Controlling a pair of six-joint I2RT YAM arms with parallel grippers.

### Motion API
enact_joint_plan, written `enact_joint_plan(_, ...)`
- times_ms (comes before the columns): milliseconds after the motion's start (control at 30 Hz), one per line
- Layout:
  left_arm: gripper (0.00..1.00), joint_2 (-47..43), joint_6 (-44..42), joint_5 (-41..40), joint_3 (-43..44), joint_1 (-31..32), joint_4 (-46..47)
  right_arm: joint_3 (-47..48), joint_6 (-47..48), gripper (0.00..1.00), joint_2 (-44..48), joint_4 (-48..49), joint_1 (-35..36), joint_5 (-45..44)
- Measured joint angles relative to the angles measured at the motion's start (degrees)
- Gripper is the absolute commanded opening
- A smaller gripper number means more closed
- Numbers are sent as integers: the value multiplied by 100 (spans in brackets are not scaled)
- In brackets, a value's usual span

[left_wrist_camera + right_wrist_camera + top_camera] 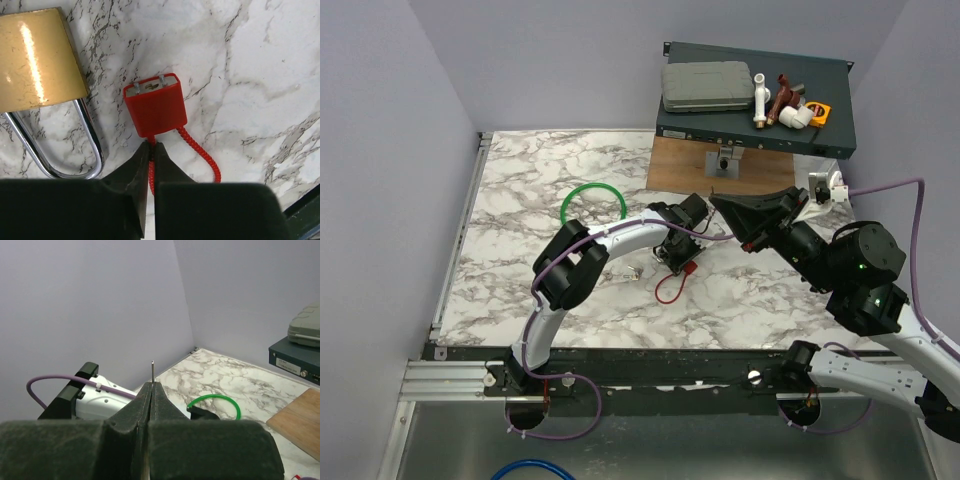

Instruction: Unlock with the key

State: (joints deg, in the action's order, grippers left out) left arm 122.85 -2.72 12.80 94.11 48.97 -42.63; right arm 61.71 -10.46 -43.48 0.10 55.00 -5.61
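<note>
Left hand (151, 146) pinching red padlock's cord (201, 151), brass padlock (37, 60) beside (not touching)

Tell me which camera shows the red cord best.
The left wrist view: the red cord lies large and sharp, coiled, running from the red padlock into the shut left gripper. The top view shows only a small red loop. The right wrist view shows nothing clear of it.

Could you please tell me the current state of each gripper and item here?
left gripper: shut on the red cord
right gripper: shut on a key, raised
brass padlock: lying flat, locked or not unclear
red padlock: lying flat on the marble
green cable loop: lying flat, free
</note>
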Motion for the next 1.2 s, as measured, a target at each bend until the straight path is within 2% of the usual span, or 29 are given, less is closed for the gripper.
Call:
enact_joint_plan(267, 0, -210, -275, -234, -310, 79, 275, 382, 0, 1, -164, -85, 0, -101)
enact_joint_plan(500, 0, -767, -516, -221, -468, 74, -214, 704, 0, 1, -267, -275, 0, -186)
enact_joint_plan(700, 0, -2457, -791, -275, -728, 79, -684, 1027, -48, 1, -474, -437, 0, -262)
enact_joint_plan(900, 0, -4940, -1412, -901, -1679, 76, -1034, 1141, -214, 1, -940, -503, -2, -229)
enact_joint_plan(1033, 0, -6212, -2111, -1224, -1851, 92, -1366, 1202, -321, 1, -1349, -627, 0, -9)
enact_joint_plan(1200, 0, -7785, -3364, -1117, -2006, 151, -1290, 1394, -411, 1, -1661, -839, 0, 369)
